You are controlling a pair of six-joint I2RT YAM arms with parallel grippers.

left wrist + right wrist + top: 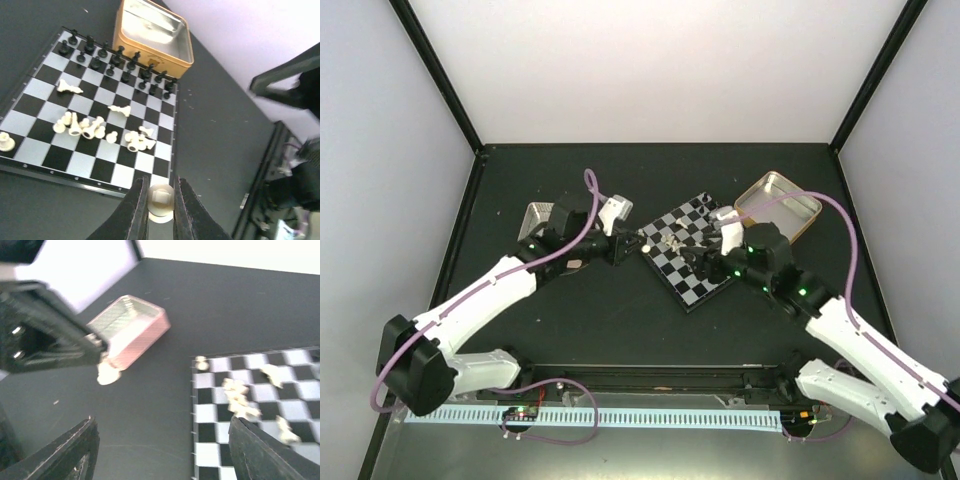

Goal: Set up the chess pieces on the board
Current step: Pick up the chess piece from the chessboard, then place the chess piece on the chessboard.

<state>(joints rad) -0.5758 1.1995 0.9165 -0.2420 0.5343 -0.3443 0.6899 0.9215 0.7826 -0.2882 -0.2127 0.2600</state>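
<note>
Left wrist view: a cream-white piece [161,204] is pinched just off the near edge of the board [65,181].

The left gripper [160,189] has its fingers pressed onto that piece, close to the board's corner. On the board, the black pieces [117,62] stand in two rows along the far side, next to a tin [155,37]. Most white pieces [82,125] lie tumbled mid-board, with one upright at the left corner. The step looks like placing white's back rank. The next move probably calls for carrying the held piece over an empty near-row square and lowering it upright without nudging the heap. The right gripper [162,422] hangs spread wide and empty beside the board.
</note>
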